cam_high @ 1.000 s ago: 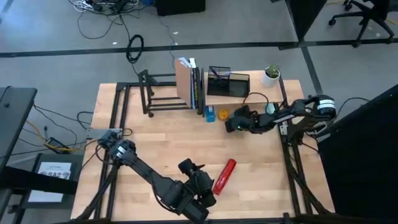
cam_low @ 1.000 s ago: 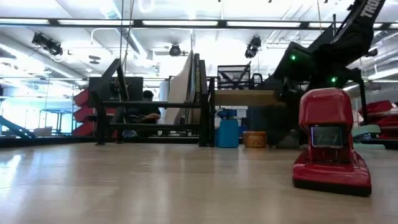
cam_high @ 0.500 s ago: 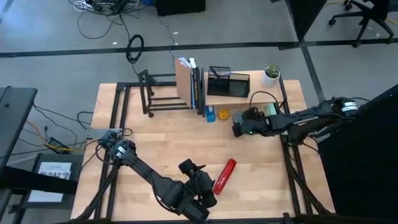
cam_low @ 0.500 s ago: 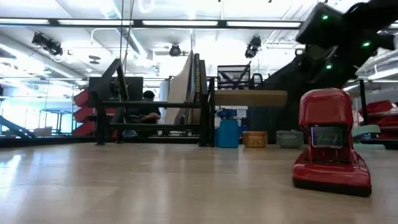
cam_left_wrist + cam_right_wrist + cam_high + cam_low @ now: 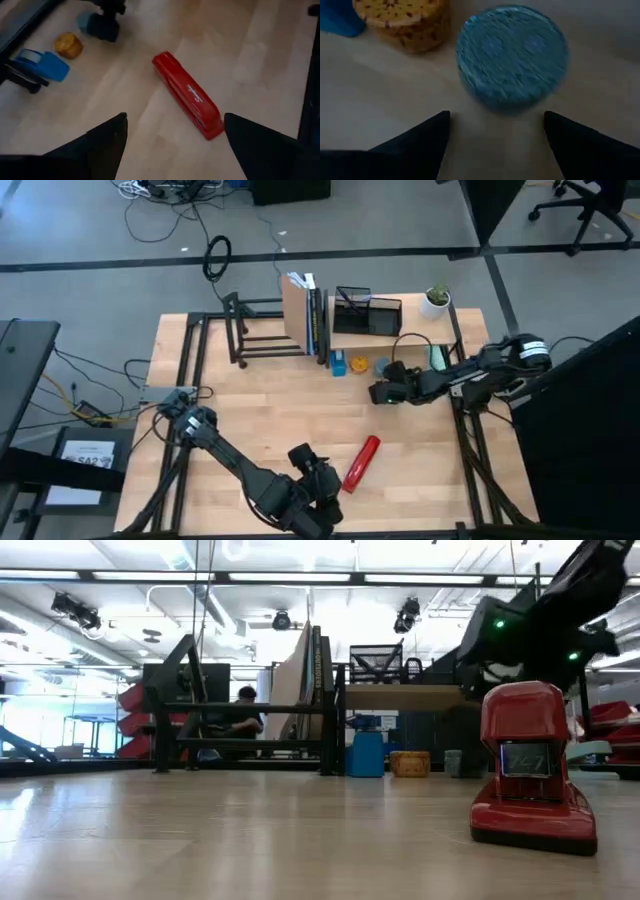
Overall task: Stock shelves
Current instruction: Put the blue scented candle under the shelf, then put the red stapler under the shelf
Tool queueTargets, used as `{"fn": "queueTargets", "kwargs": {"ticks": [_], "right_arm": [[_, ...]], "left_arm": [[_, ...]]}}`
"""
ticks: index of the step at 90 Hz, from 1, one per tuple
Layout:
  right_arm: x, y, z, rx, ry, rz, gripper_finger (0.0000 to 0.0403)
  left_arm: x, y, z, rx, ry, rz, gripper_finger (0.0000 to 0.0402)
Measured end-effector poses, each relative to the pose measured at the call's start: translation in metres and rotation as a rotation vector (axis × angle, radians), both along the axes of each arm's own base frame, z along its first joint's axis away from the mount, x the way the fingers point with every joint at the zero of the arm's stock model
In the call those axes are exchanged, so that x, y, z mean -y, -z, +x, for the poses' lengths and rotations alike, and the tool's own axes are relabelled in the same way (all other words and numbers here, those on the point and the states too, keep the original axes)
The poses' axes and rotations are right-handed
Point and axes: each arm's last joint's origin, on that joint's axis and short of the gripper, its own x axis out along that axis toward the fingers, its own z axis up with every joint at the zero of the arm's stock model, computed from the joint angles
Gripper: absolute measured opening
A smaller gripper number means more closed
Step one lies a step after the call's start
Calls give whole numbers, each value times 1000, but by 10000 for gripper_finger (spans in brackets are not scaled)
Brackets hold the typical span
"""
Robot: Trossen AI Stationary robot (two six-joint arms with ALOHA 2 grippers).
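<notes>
Just ahead of the right gripper (image 5: 495, 145), whose jaws stand spread to take it, sits a blue round tin (image 5: 512, 52) beside the wooden shelf (image 5: 385, 338), while the left gripper (image 5: 175, 140), jaws likewise spread, hovers near the red stapler (image 5: 187, 95).

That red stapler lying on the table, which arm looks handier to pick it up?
The left. Its open end effector hovers right by the red stapler, while the right end effector is over by a small blue round tin.
</notes>
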Motion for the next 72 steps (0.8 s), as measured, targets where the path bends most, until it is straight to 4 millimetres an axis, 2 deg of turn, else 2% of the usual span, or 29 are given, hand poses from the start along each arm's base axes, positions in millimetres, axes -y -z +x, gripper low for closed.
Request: {"fn": "queueTargets", "kwargs": {"ticks": [23,35,44,54,72], "right_arm": [[11,-9,3,21,-35,-28,198],[4,-22,0,48,-111,1,172],[-15,-34,-8,61,-200,17,162],[-46,-48,-22,108,-286,43,158],[-109,-72,-46,385,-429,45,157]], "left_arm": [[0,0,0,0,0,2,307],[0,0,0,1,-2,0,307],[2,0,1,26,-16,-28,307],[9,9,4,81,-46,-100,307],[14,51,20,72,-36,-346,307]]}}
